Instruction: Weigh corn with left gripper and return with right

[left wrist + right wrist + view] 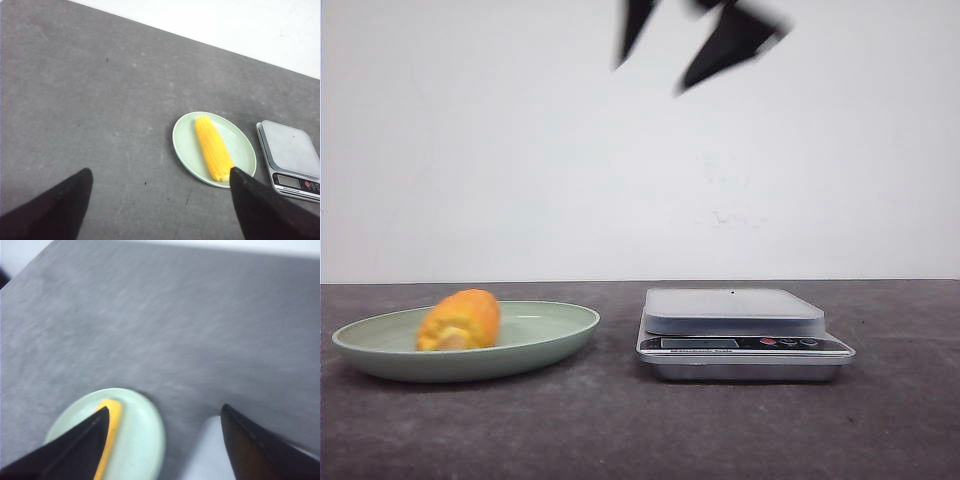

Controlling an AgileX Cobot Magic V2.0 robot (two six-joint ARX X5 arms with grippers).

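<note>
The corn [460,320], an orange-yellow cob, lies on a pale green plate [560,325] at the table's left. It also shows in the left wrist view [213,147] and, blurred, in the right wrist view [114,425]. The scale [733,310] stands to the right of the plate with nothing on its platform. My left gripper [160,172] is open and empty, high above bare table, away from the plate [185,145]. It does not show in the front view. My right gripper [652,78] is open and empty, high above the gap between plate and scale [165,409].
The dark grey table [620,430] runs to a white wall behind. The scale's display and buttons [740,343] face the front. Plate [145,435] and scale [205,455] sit close together, with a narrow strip of table between them.
</note>
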